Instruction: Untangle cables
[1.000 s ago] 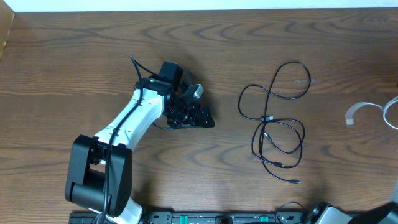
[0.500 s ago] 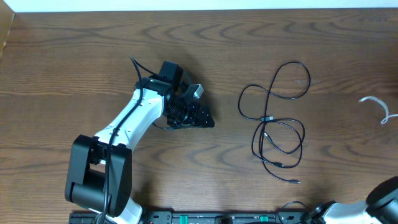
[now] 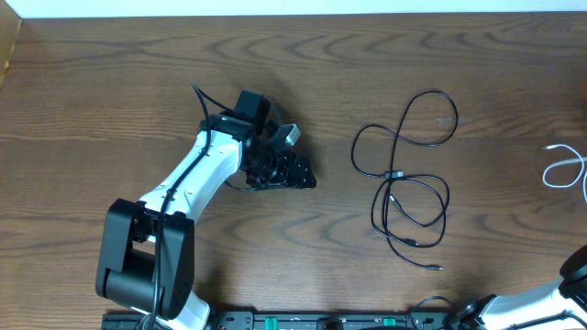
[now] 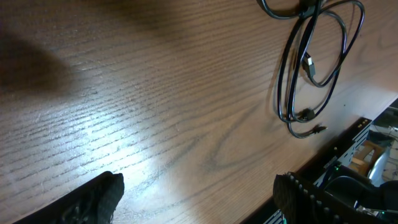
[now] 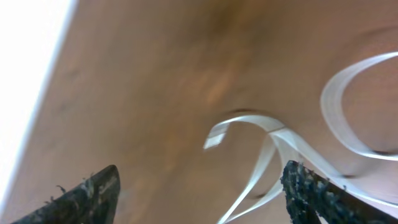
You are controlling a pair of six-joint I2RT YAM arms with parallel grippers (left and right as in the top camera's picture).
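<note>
A thin black cable point(image 3: 394, 174) lies in loose loops right of the table's middle, and the left wrist view has it at the upper right point(image 4: 281, 93). A flat white cable point(image 3: 563, 165) lies at the table's right edge. My left gripper point(image 3: 286, 170) hovers left of the black cable, apart from it. Its jaws point(image 4: 199, 196) are open over bare wood. My right gripper point(image 5: 199, 196) is opening high above the white cable point(image 5: 273, 130), whose loops run past the right finger point(image 5: 311, 193). Nothing is clamped.
The wooden table point(image 3: 110, 82) ends at a pale wall along the top of the overhead view. A black rail with electronics point(image 3: 303, 321) runs along the front edge. The right arm's base point(image 3: 550, 302) sits at the bottom right corner.
The white cable has shifted further right. The right arm has come down toward the white cable. The left arm and the black cable have stayed put.
</note>
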